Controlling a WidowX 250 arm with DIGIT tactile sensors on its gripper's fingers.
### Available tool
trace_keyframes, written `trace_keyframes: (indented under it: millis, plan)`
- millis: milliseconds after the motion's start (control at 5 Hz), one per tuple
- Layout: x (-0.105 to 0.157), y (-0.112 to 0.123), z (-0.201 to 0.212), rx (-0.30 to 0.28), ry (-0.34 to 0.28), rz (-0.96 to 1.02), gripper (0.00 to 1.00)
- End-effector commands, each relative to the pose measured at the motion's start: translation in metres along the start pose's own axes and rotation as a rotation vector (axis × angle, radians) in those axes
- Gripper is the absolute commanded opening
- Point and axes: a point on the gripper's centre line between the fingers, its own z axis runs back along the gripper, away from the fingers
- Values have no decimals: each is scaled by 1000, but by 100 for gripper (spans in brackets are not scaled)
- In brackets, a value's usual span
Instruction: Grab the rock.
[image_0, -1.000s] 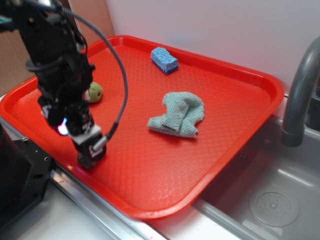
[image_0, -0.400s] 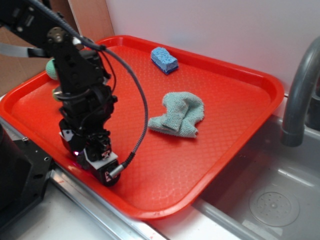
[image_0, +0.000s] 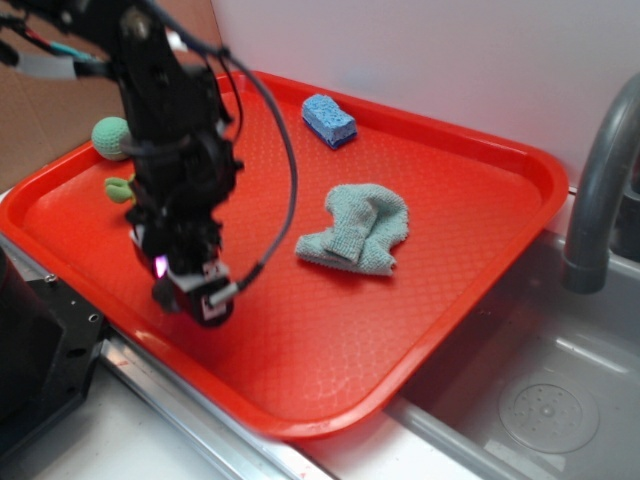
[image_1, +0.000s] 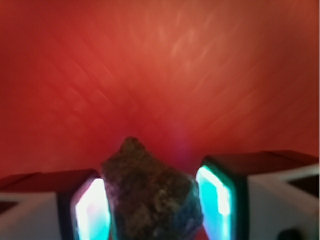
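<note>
The wrist view shows the rock (image_1: 150, 192), a dark brown-grey jagged lump, sitting between the two fingers of the gripper (image_1: 152, 205), whose lit pads (image_1: 90, 210) glow on either side of it; the left pad presses against the stone, and the right one meets its lower flank, so the gripper is clamped on the rock. Behind it the red tray (image_1: 160, 65) fills the frame, blurred. In the exterior view the black arm reaches down over the left part of the tray (image_0: 400, 300), with the gripper (image_0: 195, 295) near the front rim (the rock itself is hidden there by the fingers and wrist housing). A green knitted ball (image_0: 110, 137) sits at the tray's left edge, with a bit of yellow-green plush toy (image_0: 120, 187) showing beside the arm. A crumpled teal cloth (image_0: 357, 231) lies mid-tray and a blue sponge (image_0: 328, 119) near the back rim. A grey faucet (image_0: 600, 180) stands over the sink (image_0: 540, 390) on the right.
</note>
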Motion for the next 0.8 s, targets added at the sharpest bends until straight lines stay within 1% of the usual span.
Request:
trace_keyframes:
  millis: [0,200,400,600]
  plan:
    - [10,2,109,71,-76,-109,0]
    - [-3,28,150,148,-77,-74,0]
    - [-17,54,159,200,-140,19,0]
    - [-22,73,166,246,-242,224,0]
